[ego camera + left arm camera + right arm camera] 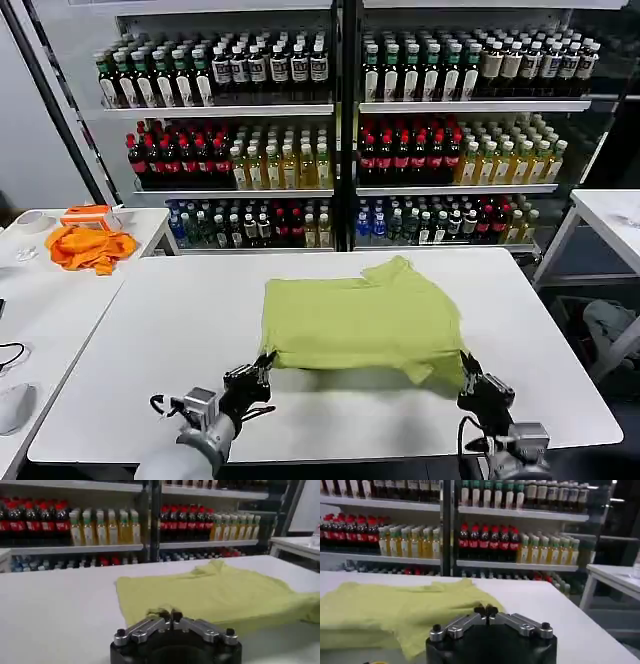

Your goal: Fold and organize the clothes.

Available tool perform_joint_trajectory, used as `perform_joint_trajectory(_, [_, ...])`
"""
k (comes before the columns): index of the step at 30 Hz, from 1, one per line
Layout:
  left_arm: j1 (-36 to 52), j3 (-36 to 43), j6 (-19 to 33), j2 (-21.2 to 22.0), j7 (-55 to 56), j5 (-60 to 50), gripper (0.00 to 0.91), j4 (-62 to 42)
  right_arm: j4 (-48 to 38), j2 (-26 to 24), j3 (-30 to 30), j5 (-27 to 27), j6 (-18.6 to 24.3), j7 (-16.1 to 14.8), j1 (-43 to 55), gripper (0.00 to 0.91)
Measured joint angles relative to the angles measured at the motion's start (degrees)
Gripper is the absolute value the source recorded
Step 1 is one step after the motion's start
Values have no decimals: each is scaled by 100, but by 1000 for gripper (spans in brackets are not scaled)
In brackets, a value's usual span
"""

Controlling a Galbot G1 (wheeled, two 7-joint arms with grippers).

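Raised above the table, left gripper [262, 366] with jaws pressed together at the near left edge of the lime-green T-shirt [362, 318]; right gripper [470, 376] likewise closed tight, at the near right corner. Soft, matte cotton, partly folded into a rough rectangle, its far side lying mid-way on the smooth white table [150, 340]. Behind, shelves [330, 108] packed with rows of bottles. Crumpled orange cloth [90, 247] on a side table at left.

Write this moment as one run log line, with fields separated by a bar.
step: fold T-shirt | left gripper: shut on near left hem | right gripper: shut on near right corner | shirt: near edge held up off white table
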State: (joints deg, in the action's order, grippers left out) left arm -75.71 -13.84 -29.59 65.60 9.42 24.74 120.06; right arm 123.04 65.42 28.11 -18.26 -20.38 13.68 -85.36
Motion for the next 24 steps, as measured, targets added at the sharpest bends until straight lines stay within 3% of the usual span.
perform_joint_trajectory(7, [447, 207, 51, 77, 26, -141, 40, -492, -514, -49, -221, 25, -25, -16, 559, 0])
perform_joint_trajectory(9, [547, 265, 68, 99, 42, -188, 131, -617, -646, -48, -279, 50, -37, -27, 682, 0])
perform_joint_trajectory(11, [640, 324, 80, 127, 57, -231, 292, -736, -763, -37, -338, 77, -48, -32, 787, 625])
perform_joint_trajectory(12, [684, 345, 89, 139, 66, -254, 564, -791, -822, -28, -370, 95, -51, -33, 843, 907])
perform_joint_trajectory(13, [723, 361, 96, 154, 79, -273, 736, -840, -878, -20, -398, 113, -58, -38, 892, 907])
perform_joint_trajectory(14, [762, 376, 101, 173, 89, -284, 736, -890, -932, -12, -426, 133, -65, -44, 937, 907])
perform_joint_trajectory(15, [790, 386, 104, 184, 100, -293, 907, -928, -981, 0, -453, 156, -68, -47, 980, 907])
perform_joint_trajectory(24, [865, 444, 135, 277, 163, -342, 907, -1064, -1116, 41, -470, 337, -83, -141, 1048, 907])
